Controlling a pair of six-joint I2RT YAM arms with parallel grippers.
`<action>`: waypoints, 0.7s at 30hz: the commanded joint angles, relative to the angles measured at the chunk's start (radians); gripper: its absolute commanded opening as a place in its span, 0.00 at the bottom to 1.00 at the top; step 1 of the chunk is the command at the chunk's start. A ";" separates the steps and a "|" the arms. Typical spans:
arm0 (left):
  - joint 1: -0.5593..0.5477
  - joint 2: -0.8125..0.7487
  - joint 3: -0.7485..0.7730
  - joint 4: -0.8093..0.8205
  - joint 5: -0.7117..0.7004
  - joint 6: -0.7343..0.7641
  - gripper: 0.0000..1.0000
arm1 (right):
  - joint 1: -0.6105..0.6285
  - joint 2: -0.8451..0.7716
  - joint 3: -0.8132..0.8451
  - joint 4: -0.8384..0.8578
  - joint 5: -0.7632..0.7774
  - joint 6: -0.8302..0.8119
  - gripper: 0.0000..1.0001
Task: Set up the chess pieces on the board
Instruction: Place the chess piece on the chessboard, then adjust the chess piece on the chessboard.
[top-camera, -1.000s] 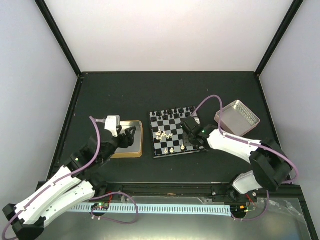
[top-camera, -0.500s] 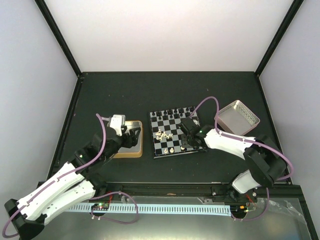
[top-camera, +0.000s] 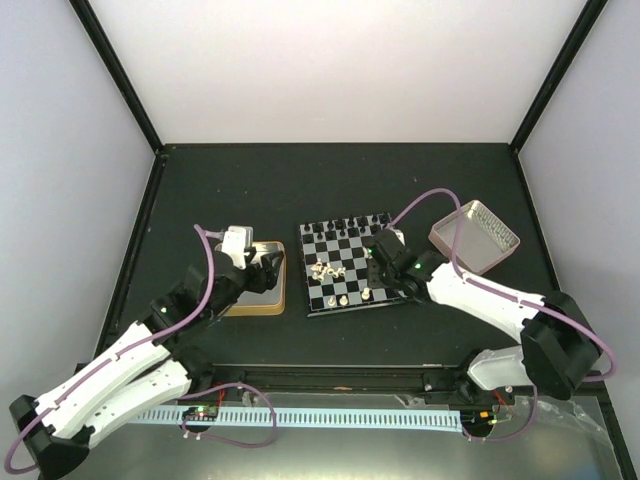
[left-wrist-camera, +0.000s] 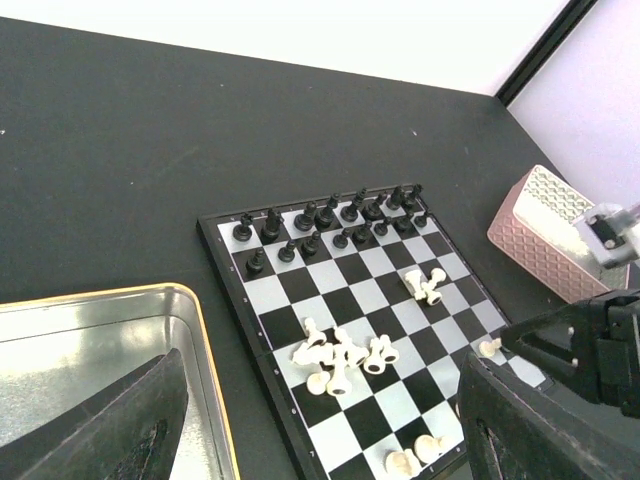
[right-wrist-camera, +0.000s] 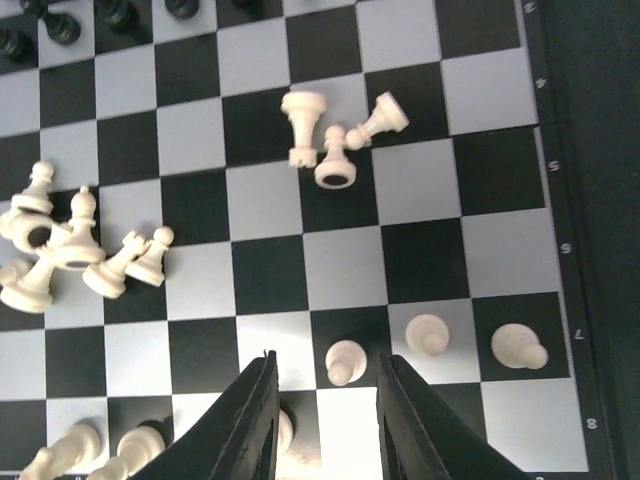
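tiny black chess pieces (left-wrist-camera: 324, 212): two far rows standing on small black-and-white checkered chessboard (right-wrist-camera: 340, 270). tiny cream chess pieces (right-wrist-camera: 75, 250): few pawns (right-wrist-camera: 428, 335) upright near edge, most toppled mid-board. right gripper (right-wrist-camera: 325, 358) parted, empty; left gripper (left-wrist-camera: 320, 361) wide apart, empty.

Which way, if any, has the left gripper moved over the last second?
Yes. In the top view the left gripper has shifted slightly right across the gold-rimmed tray, toward the board.
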 joint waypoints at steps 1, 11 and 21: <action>0.005 0.013 0.050 0.037 -0.004 0.025 0.75 | -0.012 -0.019 -0.008 -0.010 0.098 0.046 0.29; 0.006 0.026 0.034 0.050 0.005 0.022 0.75 | -0.043 0.079 0.010 -0.013 0.120 0.045 0.32; 0.006 0.056 0.026 0.065 0.034 0.011 0.75 | -0.051 0.166 0.035 -0.013 0.139 0.052 0.24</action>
